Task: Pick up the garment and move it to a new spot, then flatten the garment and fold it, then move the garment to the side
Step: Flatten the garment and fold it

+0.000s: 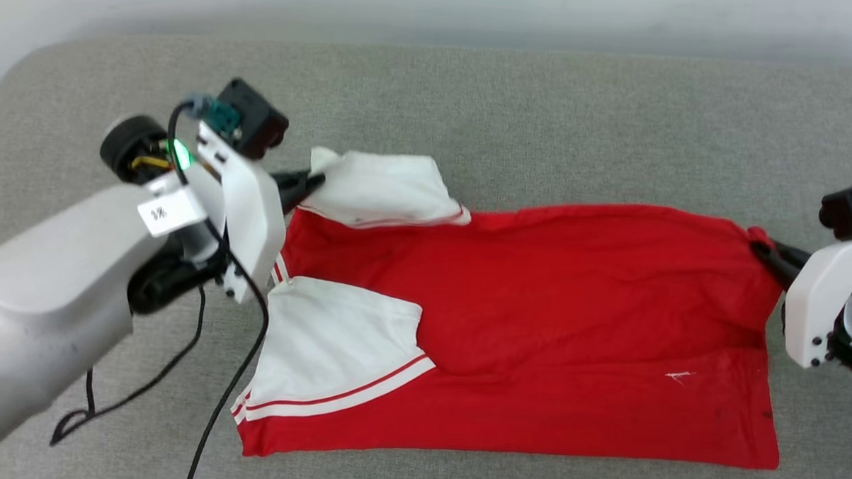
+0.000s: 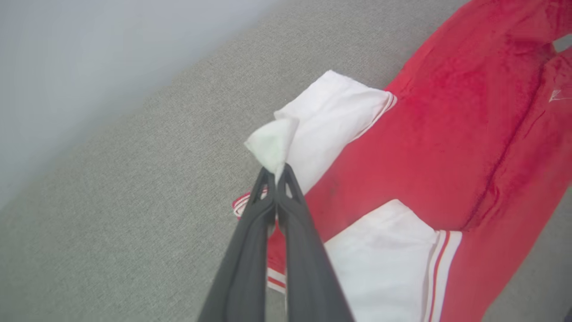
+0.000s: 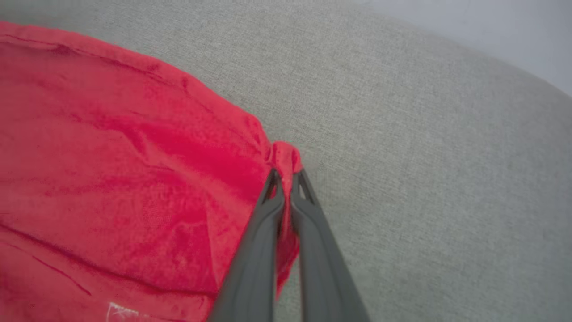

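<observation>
The garment (image 1: 572, 308) lies spread sideways on the grey fabric-covered table (image 1: 544, 116), plain red side up, with both white sleeves at the left and the hem at the right. The far sleeve (image 1: 385, 188) is folded in over the red body; the near sleeve (image 1: 330, 349) lies flat, its red-and-white stripe trim running aslant towards the near edge. The cloth is wrinkled across the middle, and a long crease runs left to right.

The left tool (image 1: 307, 182) sits at the garment's far left corner. Its two dark fingers are pressed together on the tip of the far sleeve — the left wrist view shows a small white peak of cloth (image 2: 272, 145) pinched up between them. The right tool (image 1: 759, 247) is at the far right corner of the hem, closed on a small bunch of red cloth (image 3: 283, 156), which rises above the fingertips in the right wrist view.

A small white mark (image 1: 680, 376) shows on the red cloth at the near right; what it is I cannot make out. The left forearm (image 1: 48, 290) and its white bracket cover the garment's left edge by the neckline, and the right arm's body is cut off by the picture's right edge. Black cables (image 1: 215, 402) trail over the table at the near left.
</observation>
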You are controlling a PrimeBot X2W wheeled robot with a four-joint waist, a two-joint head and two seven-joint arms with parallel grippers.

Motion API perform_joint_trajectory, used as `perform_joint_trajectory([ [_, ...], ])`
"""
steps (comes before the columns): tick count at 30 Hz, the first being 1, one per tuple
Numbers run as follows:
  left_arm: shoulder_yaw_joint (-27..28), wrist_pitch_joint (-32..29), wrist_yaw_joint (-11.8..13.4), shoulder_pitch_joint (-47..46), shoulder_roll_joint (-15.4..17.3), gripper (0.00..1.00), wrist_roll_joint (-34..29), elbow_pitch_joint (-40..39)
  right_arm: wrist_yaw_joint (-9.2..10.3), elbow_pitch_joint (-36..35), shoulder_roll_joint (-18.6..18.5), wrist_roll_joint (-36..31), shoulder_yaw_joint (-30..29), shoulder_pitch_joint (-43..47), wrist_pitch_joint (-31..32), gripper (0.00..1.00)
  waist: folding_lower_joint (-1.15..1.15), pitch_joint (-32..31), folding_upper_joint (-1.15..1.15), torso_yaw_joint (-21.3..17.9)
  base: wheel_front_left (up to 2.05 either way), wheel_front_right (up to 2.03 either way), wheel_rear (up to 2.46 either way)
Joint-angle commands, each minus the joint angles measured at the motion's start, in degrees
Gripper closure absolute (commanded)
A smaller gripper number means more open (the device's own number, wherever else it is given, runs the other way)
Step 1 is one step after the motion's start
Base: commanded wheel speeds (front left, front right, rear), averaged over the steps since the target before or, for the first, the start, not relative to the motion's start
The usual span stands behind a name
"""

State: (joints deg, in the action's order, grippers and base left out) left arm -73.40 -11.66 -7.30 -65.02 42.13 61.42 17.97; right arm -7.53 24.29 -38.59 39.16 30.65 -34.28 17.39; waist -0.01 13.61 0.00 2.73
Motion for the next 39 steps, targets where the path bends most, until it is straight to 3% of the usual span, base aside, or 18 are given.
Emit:
perform_joint_trajectory([
  [1, 0.02, 0.36, 0.40, 2.39, 0.44, 1.00, -0.19, -1.00, 0.09, 0.02, 0.50, -0.39, -0.10, 1.76, -0.41, 1.00, 0.01, -1.45, 0.00, 0.49, 0.00, 0.00, 0.00],
  [19, 0.04, 3.60, 5.38, 21.94, 5.45, 1.00, 2.94, -8.66, 0.09, -3.31, -0.13, 3.85, -2.76, 17.56, -2.61, 1.00, 0.01, -7.54, 0.00, 1.74, 0.00, 0.00, 0.00],
  [31, 0.06, 6.05, 3.92, 29.78, 1.73, 1.00, 4.02, -1.89, 0.09, -0.83, 2.16, 3.65, -3.04, 22.17, -2.39, 1.00, 0.01, -6.47, 0.00, 1.26, 0.00, 0.00, 0.00],
  [32, 0.28, 6.71, 3.84, 30.12, 1.47, 1.00, 4.34, -1.43, 0.09, -0.80, 2.44, 3.93, -3.19, 22.24, -2.79, 0.69, 0.01, -6.66, 0.00, 1.18, 0.00, 0.00, 0.00],
  [33, 0.63, 7.69, 4.20, 30.26, 1.37, 1.00, 4.20, -1.02, 0.09, -1.25, 2.50, 4.09, -2.83, 22.30, -2.96, 0.15, 0.01, -6.93, 0.00, 1.13, 0.00, 0.00, 0.00],
  [34, 0.97, 8.73, 4.75, 30.36, 1.42, 0.50, 3.79, -0.81, 0.08, -1.78, 2.31, 4.15, -2.52, 22.44, -3.25, 0.00, 0.01, -7.24, 0.00, 1.08, 0.00, 0.00, 0.00],
  [35, 1.18, 10.07, 5.48, 30.41, 1.50, 0.00, 2.96, -0.58, 0.08, -2.34, 2.15, 4.69, -2.32, 22.67, -3.36, 0.00, 0.01, -7.77, 0.00, 1.08, 0.00, 0.00, 0.00],
  [39, 2.77, 16.91, 9.16, 31.27, 2.02, 0.00, 0.28, -0.73, 0.08, -6.06, 0.40, 7.73, -3.20, 23.18, -3.70, 0.00, 0.01, -9.51, 0.00, 0.89, 0.00, 0.00, 0.00],
])
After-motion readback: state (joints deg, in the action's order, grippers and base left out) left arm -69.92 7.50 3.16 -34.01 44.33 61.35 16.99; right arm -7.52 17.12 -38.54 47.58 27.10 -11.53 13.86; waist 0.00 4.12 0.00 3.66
